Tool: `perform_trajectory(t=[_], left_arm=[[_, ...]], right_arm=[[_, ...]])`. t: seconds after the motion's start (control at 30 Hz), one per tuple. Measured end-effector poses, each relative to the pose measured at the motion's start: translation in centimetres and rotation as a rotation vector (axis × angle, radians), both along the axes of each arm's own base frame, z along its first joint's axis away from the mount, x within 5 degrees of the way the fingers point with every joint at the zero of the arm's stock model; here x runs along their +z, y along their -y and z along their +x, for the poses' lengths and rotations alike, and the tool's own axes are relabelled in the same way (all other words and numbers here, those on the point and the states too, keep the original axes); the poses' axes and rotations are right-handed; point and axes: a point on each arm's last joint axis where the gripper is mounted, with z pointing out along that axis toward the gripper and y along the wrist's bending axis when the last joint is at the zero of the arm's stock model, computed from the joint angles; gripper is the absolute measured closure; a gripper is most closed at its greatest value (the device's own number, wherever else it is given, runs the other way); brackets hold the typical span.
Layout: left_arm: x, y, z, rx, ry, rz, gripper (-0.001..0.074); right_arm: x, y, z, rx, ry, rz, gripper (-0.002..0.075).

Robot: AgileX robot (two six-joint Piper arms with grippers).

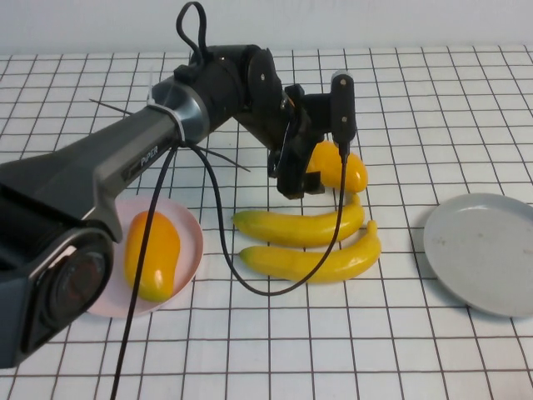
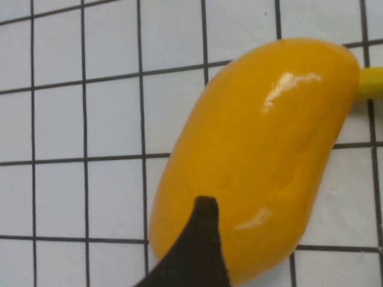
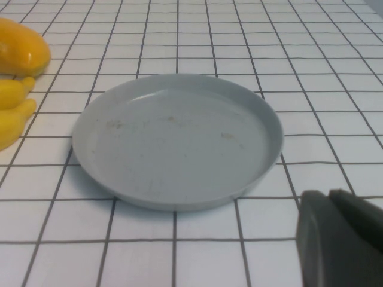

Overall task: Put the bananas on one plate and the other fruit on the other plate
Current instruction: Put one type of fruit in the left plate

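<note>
White tabletop [image 1: 433,350] ruled with a black grid carries everything, and the two bananas [image 1: 312,242] lie side by side at its middle, touching along their length, greenish tips toward the pink plate. Just beyond the bananas, on the far side from the robot, a loose mango [image 1: 343,171] rests on the grid, its end close to a banana tip. The left gripper [image 1: 293,171] hangs right at this mango, reaching in from the pink plate's side; in the left wrist view one dark fingertip [image 2: 200,251] overlaps the fruit [image 2: 257,155], but whether the fingers are parted or pressed on it cannot be told. To the bananas' left, the pink plate [image 1: 190,218] holds the second mango [image 1: 151,254], lying lengthwise in it. To their right, well apart, sits the grey plate. The right gripper [image 3: 341,239] shows only as a dark edge near the grey plate [image 3: 179,137]; its fingers are shut on nothing.
</note>
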Motion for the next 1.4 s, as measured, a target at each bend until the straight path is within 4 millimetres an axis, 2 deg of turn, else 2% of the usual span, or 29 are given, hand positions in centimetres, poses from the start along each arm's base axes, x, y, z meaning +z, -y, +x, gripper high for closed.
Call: perform_trajectory(t=[0.13,0.4,0.73,1.2,1.4], left_arm=[[-0.9,0.3,0.6,-0.022,0.024,-0.007,0.0067],[-1.4,0.9,1.5,-0.021,0.093,-0.057,0.0067],[-3.7,0.9,1.8,-0.024,0.041,-0.049,0.0067],[-3.7,0.5,2.1,-0.005,0.029,-0.058,0.0071],[-3.7,0.5,2.0,0.035,-0.001,-0.074,0.0123]], right_arm=[[0.0,0.0,0.0,0.0,0.0,0.0,0.0742],[0.0,0.0,0.0,0.0,0.0,0.0,0.0742],[0.0,0.0,0.0,0.0,0.0,0.0,0.0743],[0.0,0.0,0.0,0.0,0.0,0.0,0.0742],[0.0,0.0,0.0,0.0,0.0,0.0,0.0742]])
